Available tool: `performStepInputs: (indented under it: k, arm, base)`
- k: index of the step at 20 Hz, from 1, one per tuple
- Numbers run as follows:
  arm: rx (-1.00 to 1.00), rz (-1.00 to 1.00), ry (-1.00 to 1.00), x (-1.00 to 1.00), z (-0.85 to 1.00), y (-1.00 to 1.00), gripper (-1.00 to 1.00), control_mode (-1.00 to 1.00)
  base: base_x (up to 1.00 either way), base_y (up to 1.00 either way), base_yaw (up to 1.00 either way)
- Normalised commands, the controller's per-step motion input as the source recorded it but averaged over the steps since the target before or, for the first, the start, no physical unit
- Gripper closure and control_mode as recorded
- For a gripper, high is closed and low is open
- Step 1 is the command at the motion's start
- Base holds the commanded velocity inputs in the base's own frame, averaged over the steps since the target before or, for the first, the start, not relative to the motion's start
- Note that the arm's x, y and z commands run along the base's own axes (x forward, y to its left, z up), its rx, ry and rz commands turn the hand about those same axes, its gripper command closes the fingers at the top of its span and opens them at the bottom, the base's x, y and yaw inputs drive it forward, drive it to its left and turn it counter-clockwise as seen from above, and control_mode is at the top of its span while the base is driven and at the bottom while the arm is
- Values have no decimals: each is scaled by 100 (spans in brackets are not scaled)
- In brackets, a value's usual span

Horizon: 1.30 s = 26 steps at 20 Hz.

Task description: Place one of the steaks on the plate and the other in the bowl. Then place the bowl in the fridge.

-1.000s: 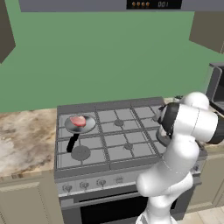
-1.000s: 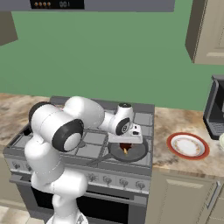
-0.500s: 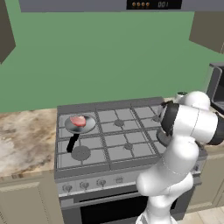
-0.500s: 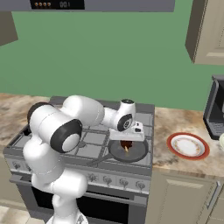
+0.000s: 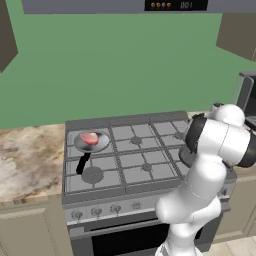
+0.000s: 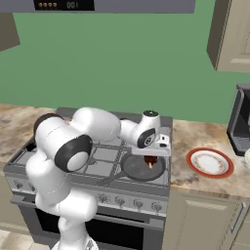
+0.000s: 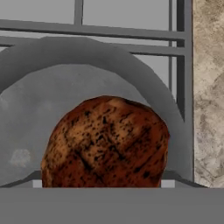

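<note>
The end effector hangs just above the grey metal pan at the front right of the stove, and its jaws are closed, holding a steak. Between them is the dark brown steak with red patches, upright just above the pan (the hand camera looks at it from the side), so I judge the steak is already grasped. The pale pink steak rests in another grey pan with a black handle at the back left burner. The small white plate with a broad red rim waits on the marbled bench just right of the stove, near enough for a short carry.
</note>
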Motion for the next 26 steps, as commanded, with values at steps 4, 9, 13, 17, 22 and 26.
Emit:
performStepInputs:
  k: [4, 9, 13, 17, 22, 26]
  arm:
    - [0, -2, -2, 19, 17, -91, 100, -100]
    - [0, 0, 0, 20, 26, -63, 100, -100]
    - [2, 0, -4, 33, 8, -63, 100, -100]
    - [0, 1, -7, 36, 0, -60, 100, -100]
    - [0, 0, -12, 12, 0, -57, 100, -100]
    - [0, 0, -15, 14, -8, -43, 100, -100]
  base:
    - [0, 0, 0]
    - [0, 0, 0]
    - [0, 0, 0]
    - [0, 0, 0]
    - [0, 0, 0]
    - [0, 0, 0]
